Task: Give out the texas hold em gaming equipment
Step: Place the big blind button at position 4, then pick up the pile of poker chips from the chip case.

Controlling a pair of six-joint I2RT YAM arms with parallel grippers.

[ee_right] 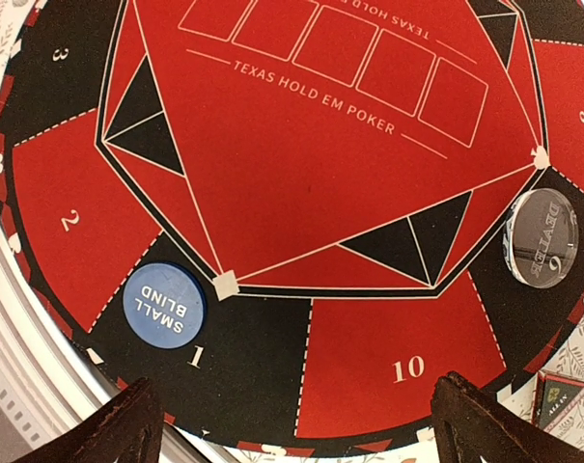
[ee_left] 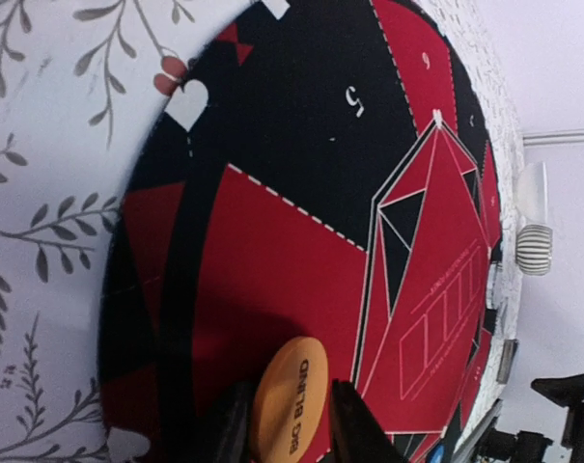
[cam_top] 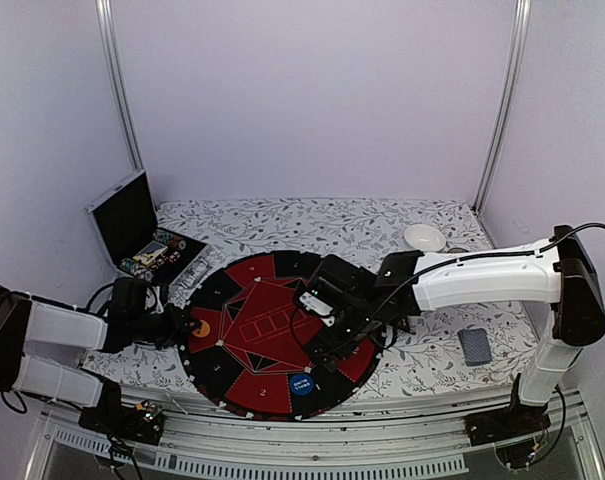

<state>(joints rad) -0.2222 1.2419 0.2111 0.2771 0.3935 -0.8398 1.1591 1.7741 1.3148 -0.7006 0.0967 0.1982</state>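
The round red-and-black poker mat (cam_top: 244,283) lies in the middle of the table. My left gripper (ee_left: 290,429) is at its left edge, fingers opening on either side of the orange BIG BLIND button (ee_left: 287,394), which is low on a red section; the button also shows in the top view (cam_top: 201,327). My right gripper (ee_right: 311,424) hangs open and empty over the mat's near right part. Below it the blue SMALL BLIND button (ee_right: 164,301) lies by section 1, and a clear dealer button (ee_right: 541,236) lies by section 9. A small triangle marker (ee_right: 559,395) lies just off the mat.
A grey-blue deck of cards (cam_top: 474,345) lies on the cloth right of the mat. An open case (cam_top: 122,215) with poker chips (cam_top: 152,258) stands at the back left. A white bowl (cam_top: 423,237) sits at the back right, beside a ribbed grey cup (ee_left: 535,249).
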